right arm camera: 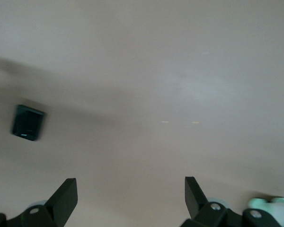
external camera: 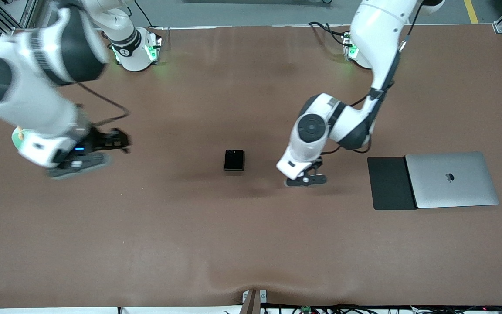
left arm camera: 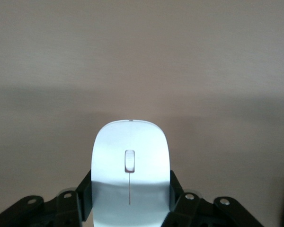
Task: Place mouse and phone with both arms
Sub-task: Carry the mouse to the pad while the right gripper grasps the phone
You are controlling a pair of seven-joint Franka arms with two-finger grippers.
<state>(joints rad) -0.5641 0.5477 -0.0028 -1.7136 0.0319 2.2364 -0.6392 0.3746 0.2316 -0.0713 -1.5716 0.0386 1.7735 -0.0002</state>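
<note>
The white mouse (left arm camera: 131,165) sits between my left gripper's (left arm camera: 131,187) two black fingers (left arm camera: 85,189), which press on both of its sides. In the front view the left gripper (external camera: 305,176) is low over the table and hides the mouse. The black phone (external camera: 234,160) lies flat on the table beside the left gripper, toward the right arm's end. It also shows in the right wrist view (right arm camera: 28,123). My right gripper (external camera: 113,140) is open and empty above the table, well apart from the phone; its own view (right arm camera: 131,189) shows bare table between the fingers.
A flat black mouse pad (external camera: 390,183) and a closed silver laptop (external camera: 451,179) lie side by side toward the left arm's end of the brown table (external camera: 190,226).
</note>
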